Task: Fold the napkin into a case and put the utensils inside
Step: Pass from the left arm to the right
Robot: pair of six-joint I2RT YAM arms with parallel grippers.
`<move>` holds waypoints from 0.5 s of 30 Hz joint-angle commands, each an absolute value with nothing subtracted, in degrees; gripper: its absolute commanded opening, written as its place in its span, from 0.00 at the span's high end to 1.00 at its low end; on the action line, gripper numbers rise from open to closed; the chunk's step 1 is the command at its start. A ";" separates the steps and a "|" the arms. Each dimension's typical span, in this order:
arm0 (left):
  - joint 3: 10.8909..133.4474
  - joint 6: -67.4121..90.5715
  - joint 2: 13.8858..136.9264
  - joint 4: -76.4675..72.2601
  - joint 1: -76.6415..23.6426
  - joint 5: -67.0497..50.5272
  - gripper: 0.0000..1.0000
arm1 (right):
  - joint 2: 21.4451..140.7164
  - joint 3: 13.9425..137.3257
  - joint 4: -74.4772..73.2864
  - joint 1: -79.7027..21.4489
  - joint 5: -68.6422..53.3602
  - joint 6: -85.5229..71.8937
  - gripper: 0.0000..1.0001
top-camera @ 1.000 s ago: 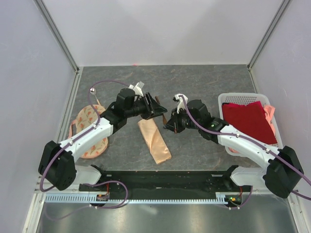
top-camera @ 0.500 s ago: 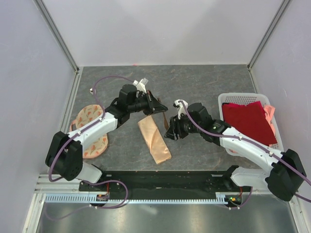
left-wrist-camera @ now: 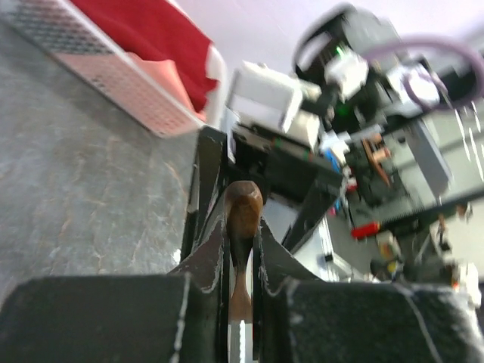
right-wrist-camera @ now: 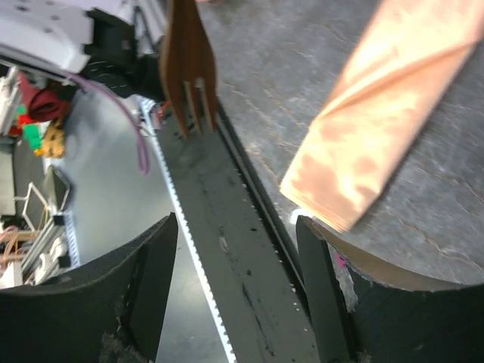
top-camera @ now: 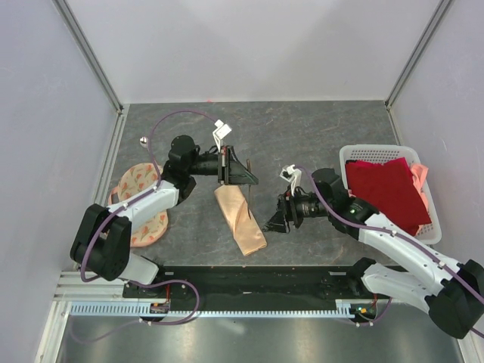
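The peach-orange napkin lies folded into a narrow case (top-camera: 240, 219) mid-table, also showing in the right wrist view as the case (right-wrist-camera: 393, 98). My left gripper (top-camera: 243, 174) hovers high above the case's far end, shut on the thin brown wooden fork (top-camera: 248, 195); its handle (left-wrist-camera: 243, 215) sits pinched between the jaws. The fork's tines (right-wrist-camera: 187, 68) show in the right wrist view. My right gripper (top-camera: 271, 222) stands open and holds nothing, just right of the case's near end. The silver spoon (top-camera: 143, 139) lies at the far left edge.
A white lattice basket (top-camera: 355, 155) with a dark red cloth (top-camera: 386, 185) stands at the right. A round cream printed cloth (top-camera: 140, 204) lies at the left under the left arm. A black rail (right-wrist-camera: 227, 227) runs along the table's near edge.
The fork passed from right gripper to left: the left jaws shut on it, the right jaws opened and drew back toward the near right. The left wrist turned the fork over the case.
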State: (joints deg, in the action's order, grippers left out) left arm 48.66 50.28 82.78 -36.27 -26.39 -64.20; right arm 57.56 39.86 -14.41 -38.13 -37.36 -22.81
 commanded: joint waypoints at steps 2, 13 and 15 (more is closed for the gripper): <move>46.32 57.02 81.74 -59.18 -27.59 -74.18 0.98 | 55.02 38.85 -6.08 -37.35 -49.03 -24.51 0.29; 46.23 77.70 90.35 -95.27 -32.87 -69.17 0.98 | 59.94 31.12 26.34 -37.35 -52.56 -44.99 0.37; 46.67 77.17 90.70 -95.19 -33.83 -69.43 0.98 | 59.77 30.50 28.29 -37.44 -52.82 -46.40 0.37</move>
